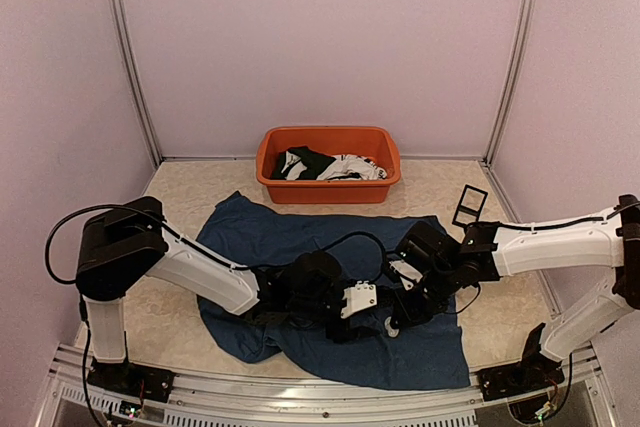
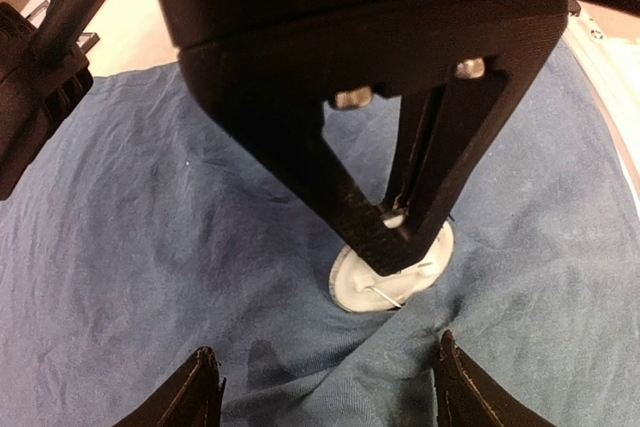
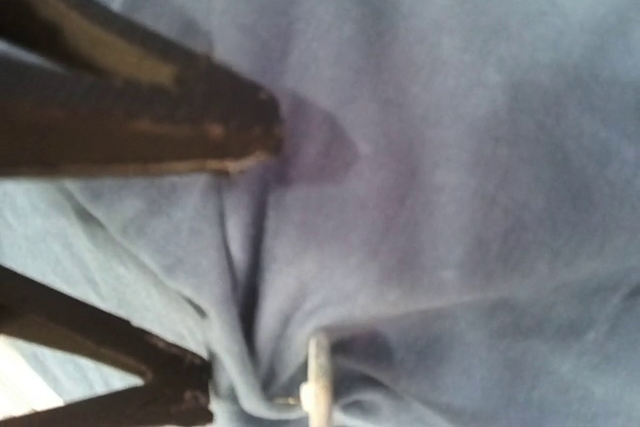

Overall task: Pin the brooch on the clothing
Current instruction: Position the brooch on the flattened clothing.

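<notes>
The clothing (image 1: 290,237), a large navy T-shirt, lies spread over the table. The brooch (image 2: 375,287) is a white round disc held on its edge at the shirt (image 2: 150,247), its back towards my left gripper, its wire pin showing. My right gripper (image 2: 402,242) comes down from above with its black fingers closed together on the brooch. In the top view the brooch (image 1: 391,326) shows as a small white spot between the two arms. My left gripper (image 2: 330,367) stands open just short of it, fingers (image 2: 205,392) on the fabric either side of a fold. In the right wrist view the brooch (image 3: 318,387) is edge-on against bunched fabric.
An orange tub (image 1: 375,137) holding black and white garments (image 1: 330,165) stands behind the shirt. A small black frame (image 1: 468,205) stands at the right. A metal rail (image 1: 300,389) runs along the near edge. Walls close in on three sides.
</notes>
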`<control>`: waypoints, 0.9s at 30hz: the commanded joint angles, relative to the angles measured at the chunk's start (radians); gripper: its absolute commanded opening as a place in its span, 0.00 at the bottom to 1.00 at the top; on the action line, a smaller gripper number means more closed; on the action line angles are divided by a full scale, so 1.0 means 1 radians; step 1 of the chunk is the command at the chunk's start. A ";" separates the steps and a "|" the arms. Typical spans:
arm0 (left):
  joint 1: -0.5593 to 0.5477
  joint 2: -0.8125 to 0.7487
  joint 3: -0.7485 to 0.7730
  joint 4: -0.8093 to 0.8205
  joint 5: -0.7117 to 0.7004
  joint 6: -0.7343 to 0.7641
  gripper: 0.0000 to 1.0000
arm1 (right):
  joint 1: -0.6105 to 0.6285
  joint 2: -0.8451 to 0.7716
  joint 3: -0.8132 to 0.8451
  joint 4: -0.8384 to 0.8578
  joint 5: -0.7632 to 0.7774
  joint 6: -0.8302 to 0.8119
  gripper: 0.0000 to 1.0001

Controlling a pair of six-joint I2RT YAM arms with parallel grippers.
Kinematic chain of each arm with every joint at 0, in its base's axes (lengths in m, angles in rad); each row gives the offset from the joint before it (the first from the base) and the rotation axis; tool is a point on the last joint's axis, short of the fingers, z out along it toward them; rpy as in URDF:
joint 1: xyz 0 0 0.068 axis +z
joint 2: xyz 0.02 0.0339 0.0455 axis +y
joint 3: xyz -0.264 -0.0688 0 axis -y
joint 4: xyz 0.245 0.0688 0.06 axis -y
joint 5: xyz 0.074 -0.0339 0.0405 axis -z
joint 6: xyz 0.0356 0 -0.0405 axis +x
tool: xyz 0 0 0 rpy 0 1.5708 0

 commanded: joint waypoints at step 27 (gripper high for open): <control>-0.006 0.053 0.062 -0.090 0.042 0.008 0.53 | 0.013 -0.028 0.028 0.031 -0.051 0.011 0.00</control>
